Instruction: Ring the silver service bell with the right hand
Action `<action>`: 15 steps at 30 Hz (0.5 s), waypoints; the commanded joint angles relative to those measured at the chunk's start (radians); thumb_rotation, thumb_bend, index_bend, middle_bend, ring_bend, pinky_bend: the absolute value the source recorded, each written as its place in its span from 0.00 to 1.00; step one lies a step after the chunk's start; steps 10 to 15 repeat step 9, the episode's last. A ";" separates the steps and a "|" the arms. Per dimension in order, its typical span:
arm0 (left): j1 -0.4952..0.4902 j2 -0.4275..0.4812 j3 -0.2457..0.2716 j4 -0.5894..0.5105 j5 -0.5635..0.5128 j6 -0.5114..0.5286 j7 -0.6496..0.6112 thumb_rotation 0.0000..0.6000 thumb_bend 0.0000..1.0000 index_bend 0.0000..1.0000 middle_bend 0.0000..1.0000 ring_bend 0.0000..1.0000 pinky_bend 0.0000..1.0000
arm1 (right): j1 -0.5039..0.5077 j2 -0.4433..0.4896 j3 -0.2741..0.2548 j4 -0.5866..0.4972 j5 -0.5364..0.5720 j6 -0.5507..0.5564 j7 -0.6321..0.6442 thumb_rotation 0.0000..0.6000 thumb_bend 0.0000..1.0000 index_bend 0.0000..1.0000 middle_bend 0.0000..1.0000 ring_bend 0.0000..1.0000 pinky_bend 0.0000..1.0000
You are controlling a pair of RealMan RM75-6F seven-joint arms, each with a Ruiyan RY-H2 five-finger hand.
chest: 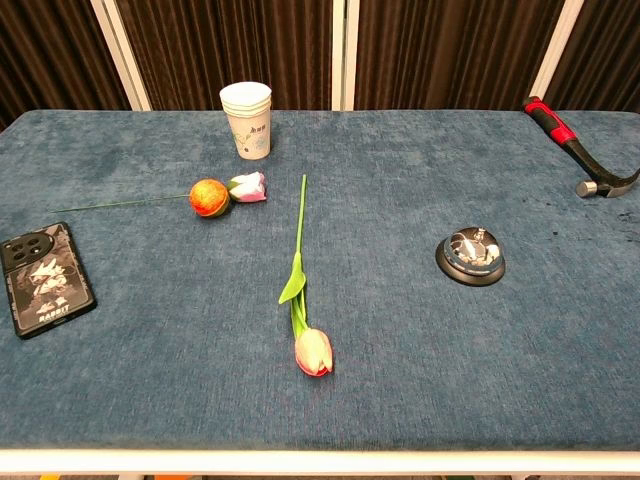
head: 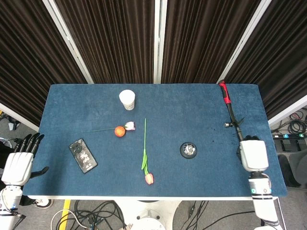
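The silver service bell [head: 188, 150] on its black base stands alone on the blue table, right of centre; the chest view shows the bell [chest: 471, 256] with nothing touching it. My right hand [head: 253, 155] hovers near the table's right edge, well to the right of the bell, back facing up and index finger stretched out toward the hammer, the other fingers tucked under with nothing in them. It does not appear in the chest view. My left hand [head: 19, 165] hangs off the table's left edge with its fingers spread and empty.
A red-handled hammer [head: 229, 106] lies at the back right, just beyond my right hand. A tulip [head: 145, 160] lies left of the bell. Further left are an orange ball with a rose [head: 120, 131], a phone [head: 83, 155] and stacked paper cups [head: 127, 99].
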 commanded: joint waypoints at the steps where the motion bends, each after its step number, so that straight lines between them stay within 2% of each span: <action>1: -0.003 -0.003 0.001 0.001 -0.005 -0.009 0.005 1.00 0.11 0.07 0.05 0.00 0.15 | -0.058 0.000 0.005 0.127 -0.034 0.043 0.148 1.00 0.37 0.00 0.00 0.00 0.00; 3: -0.004 -0.003 0.001 -0.001 -0.007 -0.012 0.006 1.00 0.11 0.07 0.05 0.00 0.15 | -0.071 -0.003 0.003 0.152 -0.039 0.048 0.199 1.00 0.25 0.00 0.00 0.00 0.00; 5: -0.006 -0.002 0.000 -0.002 -0.004 -0.010 0.008 1.00 0.11 0.07 0.05 0.00 0.15 | -0.081 -0.003 0.002 0.164 -0.032 0.045 0.211 1.00 0.21 0.00 0.00 0.00 0.00; 15: -0.003 -0.002 0.000 0.000 -0.001 -0.002 0.004 1.00 0.11 0.07 0.05 0.00 0.15 | -0.085 0.001 0.003 0.158 -0.031 0.031 0.201 1.00 0.21 0.00 0.00 0.00 0.00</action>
